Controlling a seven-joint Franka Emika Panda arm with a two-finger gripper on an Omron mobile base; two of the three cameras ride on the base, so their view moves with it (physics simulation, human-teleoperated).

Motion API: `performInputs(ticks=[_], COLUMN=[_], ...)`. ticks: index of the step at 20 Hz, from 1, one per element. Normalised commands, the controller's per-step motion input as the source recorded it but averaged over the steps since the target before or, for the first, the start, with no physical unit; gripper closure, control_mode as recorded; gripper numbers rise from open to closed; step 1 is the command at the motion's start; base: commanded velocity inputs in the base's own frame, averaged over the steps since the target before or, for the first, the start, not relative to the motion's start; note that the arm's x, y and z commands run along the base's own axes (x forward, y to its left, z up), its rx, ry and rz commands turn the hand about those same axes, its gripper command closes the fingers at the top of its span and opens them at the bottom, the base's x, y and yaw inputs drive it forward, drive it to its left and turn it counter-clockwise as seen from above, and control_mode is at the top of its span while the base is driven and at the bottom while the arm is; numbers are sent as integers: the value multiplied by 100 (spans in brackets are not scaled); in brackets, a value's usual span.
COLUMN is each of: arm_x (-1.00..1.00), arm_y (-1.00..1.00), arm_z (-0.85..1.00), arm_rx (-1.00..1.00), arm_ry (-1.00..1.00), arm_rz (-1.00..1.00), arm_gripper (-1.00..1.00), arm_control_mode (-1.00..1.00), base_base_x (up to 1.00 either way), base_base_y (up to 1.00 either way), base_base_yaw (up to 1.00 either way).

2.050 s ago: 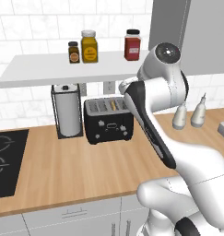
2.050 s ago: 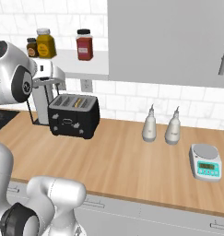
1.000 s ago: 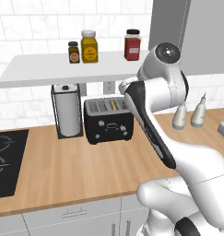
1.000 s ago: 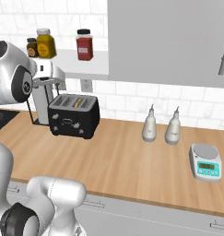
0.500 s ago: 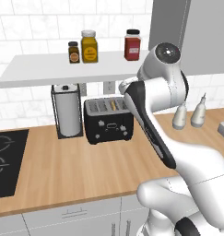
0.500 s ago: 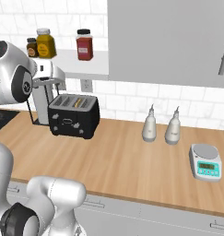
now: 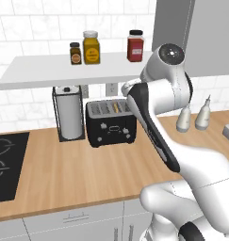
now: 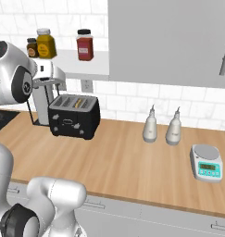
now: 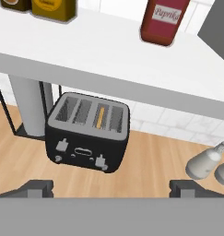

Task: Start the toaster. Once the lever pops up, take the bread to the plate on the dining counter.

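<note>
Nearest in hand view: gripper (image 9: pixel 111 186) w/ 2 dark fingertips (image 9: pixel 34 188) spread as wide as possible, nothing betw. them, nothing held. No contact w/ anything now.

Next, ahead and below the tips, slightly toward the left tip: toaster (image 9: pixel 88 131), black, on the wood counter (image 7: pixel 78 172) by the tiled wall, apart from the gripper. Front face w/ 2 white levers and buttons turned toward the hand. Long axis of toaster runs across the view, slots run front to back. Bread (image 9: pixel 101 118) stands in the 3rd slot from left, thin tan edge visible, sunk low.

Judged: toaster already started, lever on the bread's side is down; coming: hold still and wait for the lever to pop up.

Beside toaster, left: paper towel roll (image 7: pixel 69 112) in wire stand. Above: white shelf (image 7: pixel 54 71) w/ 3 jars. Far right: 2 shakers (image 8: pixel 161 126), small scale (image 8: pixel 206 162).
</note>
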Motion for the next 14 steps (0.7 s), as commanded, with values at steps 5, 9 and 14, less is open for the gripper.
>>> performInputs(ticks=[5,9,14], arm_x=[0,0,0], arm_y=[0,0,0], arm_z=[0,0,0], arm_rx=[0,0,0], arm_ry=[0,0,0], arm_rz=[0,0,0], arm_gripper=[-100,-100,-100], arm_control_mode=[-100,-100,-100], base_base_x=[0,0,0], base_base_y=[0,0,0], base_base_yaw=[0,0,0])
